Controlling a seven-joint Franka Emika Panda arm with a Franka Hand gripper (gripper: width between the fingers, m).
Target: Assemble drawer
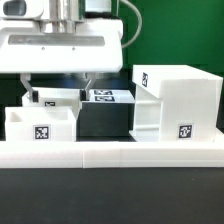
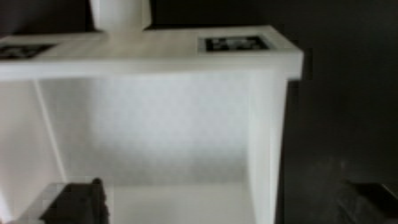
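The big boxy housing (image 1: 178, 100) stands on the exterior view's right, with a tag high on its left side and one on its front. Two small open-topped white boxes stand on the left: one in front (image 1: 40, 125) and one behind it (image 1: 56, 98). My gripper (image 1: 58, 85) hangs just above the back box, open and empty, with one finger (image 1: 28, 86) over its inside and one beyond its right wall. In the wrist view the open box (image 2: 169, 130) fills the frame. My gripper (image 2: 226, 203) is open: one dark fingertip (image 2: 75, 200) is over the box's inside, the other is over the dark table beyond its wall.
A long low white rail (image 1: 110, 153) runs across the front of the table. The marker board (image 1: 110, 96) lies flat between the small boxes and the housing. In the wrist view a white flat surface with tags (image 2: 237, 43) lies beyond the box.
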